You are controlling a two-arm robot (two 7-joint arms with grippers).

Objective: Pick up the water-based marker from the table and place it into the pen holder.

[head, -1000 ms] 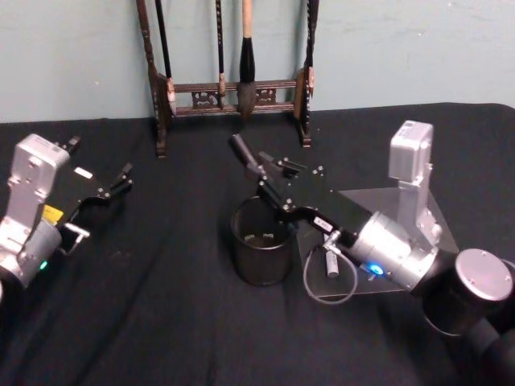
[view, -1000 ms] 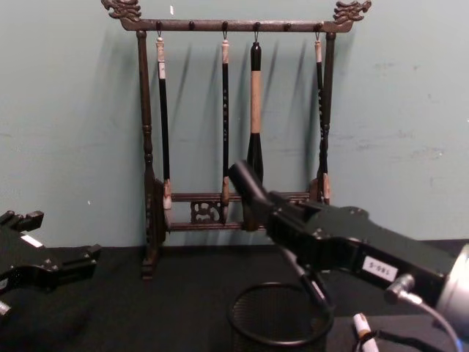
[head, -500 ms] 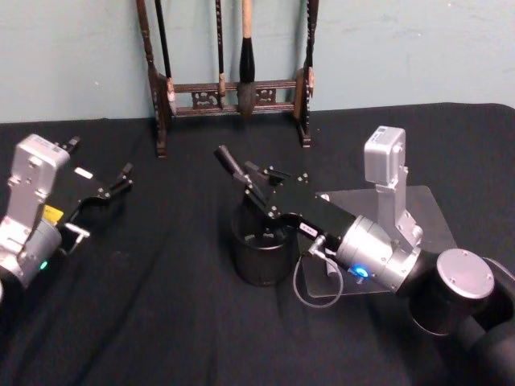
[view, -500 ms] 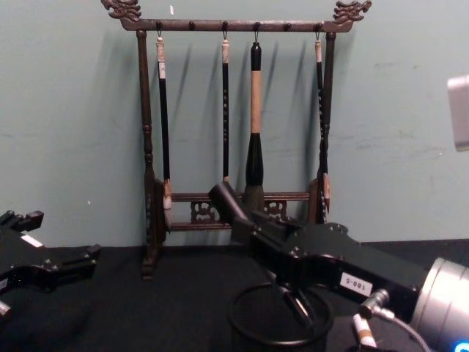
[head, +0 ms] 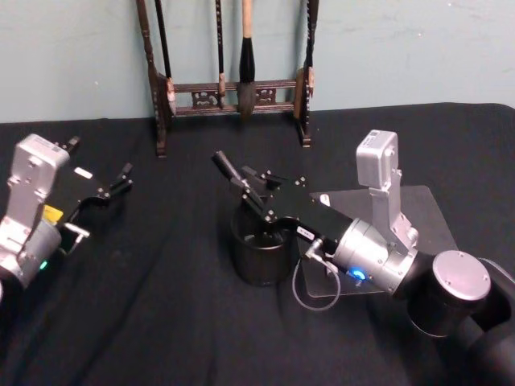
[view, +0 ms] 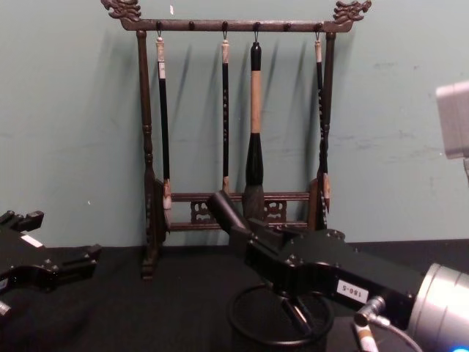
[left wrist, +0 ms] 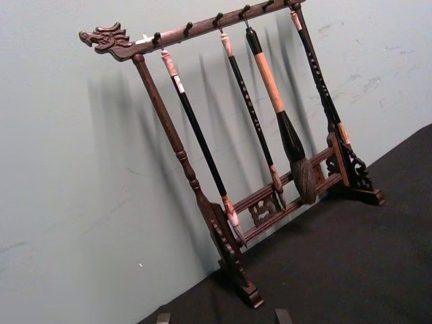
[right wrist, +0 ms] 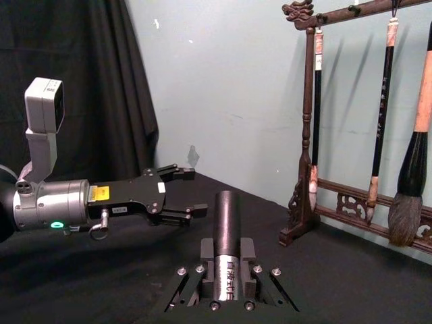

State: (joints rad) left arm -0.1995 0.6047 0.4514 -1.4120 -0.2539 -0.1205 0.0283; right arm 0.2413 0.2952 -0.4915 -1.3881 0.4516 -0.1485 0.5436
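At the left the left gripper (right wrist: 183, 192) is parked low over the black cloth, well away from the work, its jaws spread apart and empty.

Towards the middle, the right gripper (head: 256, 191) hangs over the mouth of the wire-mesh pen holder (head: 257, 265), clenched on the water-based marker (head: 226, 167). The marker is off the table and not yet in the cup. It is tilted, its free upper end pointing up and away to the left, towards the wooden brush rack (view: 146, 147). The step in hand looks like the drop itself.

To do it well, the marker's lower end should be inside the solid rim before the fingers part. Let go from this slant with the tip outside, the barrel would likely strike the rim and roll onto the cloth. Bringing the marker nearer upright and sinking it a little would help. The cup is light and could tip if nudged, so the fingers should open clear of its wall.

In the chest view something dark and slanted reaches down inside the rim; I cannot tell whether it is the marker's end or a finger. Whether the cup holds anything else is unclear. Behind, the rack carries four hanging brushes. To the right a clear sheet (head: 422, 213) lies flat on the cloth.
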